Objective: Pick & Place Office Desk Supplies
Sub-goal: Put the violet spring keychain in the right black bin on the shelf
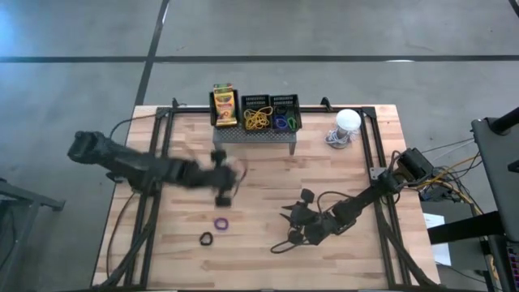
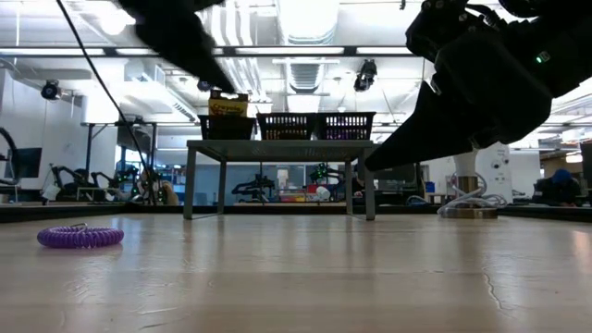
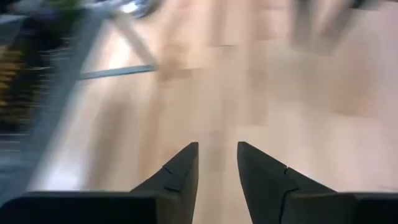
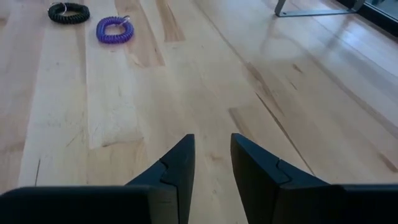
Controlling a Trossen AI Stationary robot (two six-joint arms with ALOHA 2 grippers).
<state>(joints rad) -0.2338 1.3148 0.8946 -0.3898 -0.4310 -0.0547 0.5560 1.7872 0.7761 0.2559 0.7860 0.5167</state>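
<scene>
Left tool (image 1: 229, 180) above coiled purple loop (image 1: 220, 222)

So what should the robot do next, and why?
Probably bring the left hand down onto the purple loop. That hand is empty, with a small gap between its fingers, and it hangs closest to the loop. The purple loop and the black loop lie loose on the table, outside the mesh bins.

purple loop (image 1: 220, 222) | black loop (image 1: 207, 238) | yellow-and-green crayon box (image 1: 224, 105) | black mesh bins (image 1: 271, 103) | pale wood table (image 1: 268, 251)
</scene>
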